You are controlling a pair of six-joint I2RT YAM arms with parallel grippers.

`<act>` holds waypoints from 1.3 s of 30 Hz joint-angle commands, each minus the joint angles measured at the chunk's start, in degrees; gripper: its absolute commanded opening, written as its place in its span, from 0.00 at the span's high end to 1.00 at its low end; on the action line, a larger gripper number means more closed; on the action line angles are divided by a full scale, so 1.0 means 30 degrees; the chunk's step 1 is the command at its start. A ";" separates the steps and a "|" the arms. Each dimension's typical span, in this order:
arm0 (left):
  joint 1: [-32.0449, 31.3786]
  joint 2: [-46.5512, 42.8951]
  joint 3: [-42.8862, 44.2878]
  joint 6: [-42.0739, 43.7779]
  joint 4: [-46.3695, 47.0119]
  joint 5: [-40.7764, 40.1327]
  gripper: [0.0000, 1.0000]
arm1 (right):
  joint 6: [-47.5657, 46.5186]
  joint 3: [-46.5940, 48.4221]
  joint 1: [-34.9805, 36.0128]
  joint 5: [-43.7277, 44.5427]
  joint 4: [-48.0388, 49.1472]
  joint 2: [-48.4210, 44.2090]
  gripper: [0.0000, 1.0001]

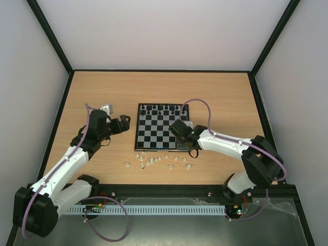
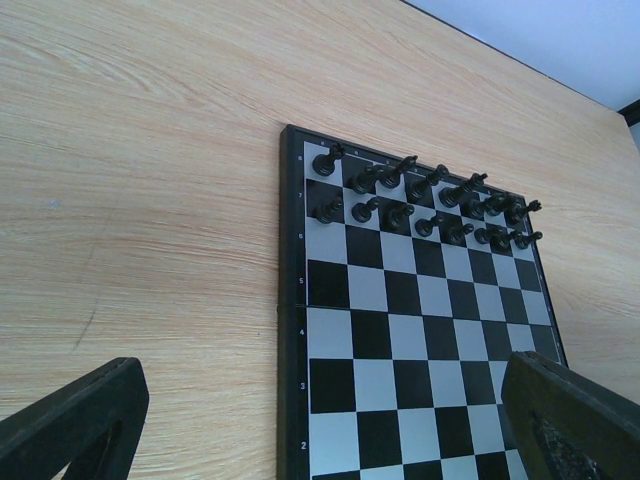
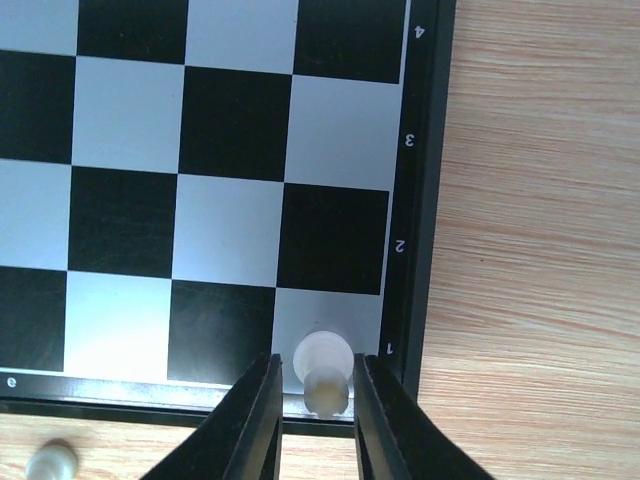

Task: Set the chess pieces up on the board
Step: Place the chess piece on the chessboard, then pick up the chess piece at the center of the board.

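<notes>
The checkered board lies mid-table, with black pieces on its two far rows. Several cream-white chess pieces lie loose on the wood just in front of it. My right gripper is at the board's near right corner. Its fingers stand on either side of a white piece that sits upright on the white corner square of the board, with a small gap on each side. My left gripper is wide open and empty, hovering at the board's left side; the board shows under it.
Another loose white piece lies on the wood just off the board's near edge. The black pieces fill the far ranks. Dark frame rails border the table at the back and sides.
</notes>
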 commanded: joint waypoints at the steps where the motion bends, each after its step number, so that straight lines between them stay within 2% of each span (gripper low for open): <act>1: -0.0097 -0.0099 -0.0103 0.0020 -0.0246 -0.0221 0.01 | -0.0130 0.0458 -0.0038 0.0267 -0.0685 -0.0540 0.75; 5: -0.0091 -0.0206 0.0071 0.0039 -0.0453 -0.0284 0.01 | -0.0276 0.0477 0.0043 0.0141 -0.1315 -0.2107 0.60; 8: -0.0067 -0.0465 0.0122 0.0063 -0.0636 -0.0495 0.01 | -0.0234 0.0329 0.0297 -0.0244 -0.1850 -0.3477 0.57; 13: -0.0086 -0.0926 -0.0043 -0.0115 -0.0862 -0.0581 0.01 | -0.0007 -0.0388 0.1212 -0.1834 -0.1785 -0.4677 0.59; 20: -0.0086 -0.1535 -0.0009 -0.0255 -0.1382 -0.0769 0.00 | 0.0358 -0.1091 0.3191 -0.2549 -0.0818 -0.3026 0.66; 27: -0.0075 -0.1929 -0.0049 -0.0227 -0.1689 -0.0981 0.00 | 0.0393 -0.1260 0.3555 -0.2707 -0.0003 -0.1285 0.73; 39: -0.0085 -0.1861 -0.0219 -0.0149 -0.1624 -0.1261 0.00 | 0.0316 -0.1055 0.3751 -0.2812 0.0471 0.0664 0.77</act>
